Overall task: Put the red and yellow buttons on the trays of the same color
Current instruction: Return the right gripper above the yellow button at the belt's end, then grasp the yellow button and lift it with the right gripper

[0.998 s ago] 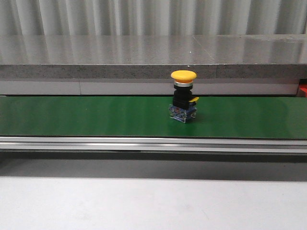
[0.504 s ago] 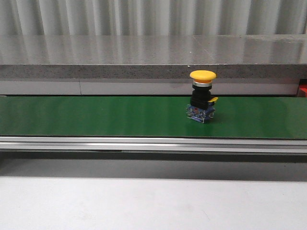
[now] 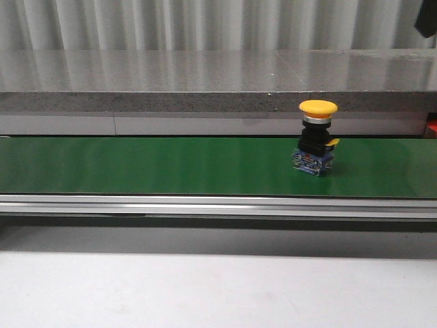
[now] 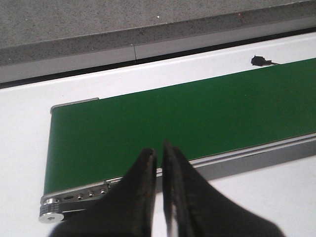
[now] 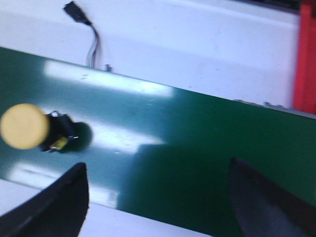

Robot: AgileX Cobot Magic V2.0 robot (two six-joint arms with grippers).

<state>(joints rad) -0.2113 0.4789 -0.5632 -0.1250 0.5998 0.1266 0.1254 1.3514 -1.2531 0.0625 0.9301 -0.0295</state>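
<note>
A yellow button [image 3: 317, 139] with a domed cap, black body and blue base stands upright on the green conveyor belt [image 3: 136, 166], right of the middle. In the right wrist view the same yellow button [image 5: 27, 127] sits off to one side of my right gripper [image 5: 157, 165], which hangs open above the belt with nothing between its fingers. My left gripper [image 4: 159, 150] is shut and empty over the belt's near rail, close to the belt's end. No red button is in view. A red strip [image 5: 305, 64], seemingly the red tray's edge, lies beyond the belt. The yellow tray is out of view.
A grey stone ledge [image 3: 205, 82] runs behind the belt, and a silver rail [image 3: 205, 205] runs along its front. A small black sensor with a cable [image 5: 81, 15] sits on the white surface beside the belt. A dark piece of arm [image 3: 426, 20] shows at the top right.
The yellow button has travelled to the right along the belt, staying upright. A dark arm part has appeared at the top right of the front view.
</note>
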